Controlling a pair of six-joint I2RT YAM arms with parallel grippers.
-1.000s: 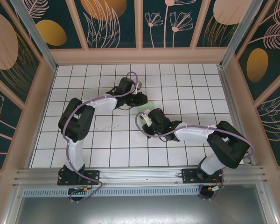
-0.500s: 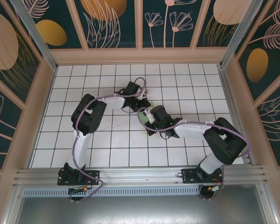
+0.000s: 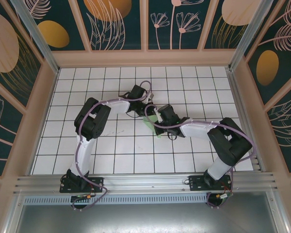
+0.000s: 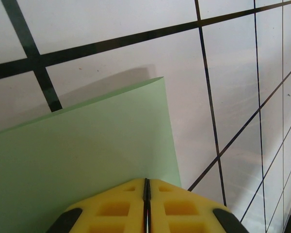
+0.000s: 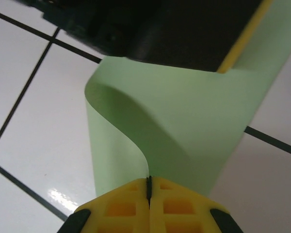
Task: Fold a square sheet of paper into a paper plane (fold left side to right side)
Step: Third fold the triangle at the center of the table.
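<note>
Here we hold the square sheet of paper, left gripper pressing it down and right gripper clamping an edge. It curls between them.

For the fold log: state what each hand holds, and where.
The square sheet of paper: left hand presses it down on the table, right hand pinches the curled edge.
</note>
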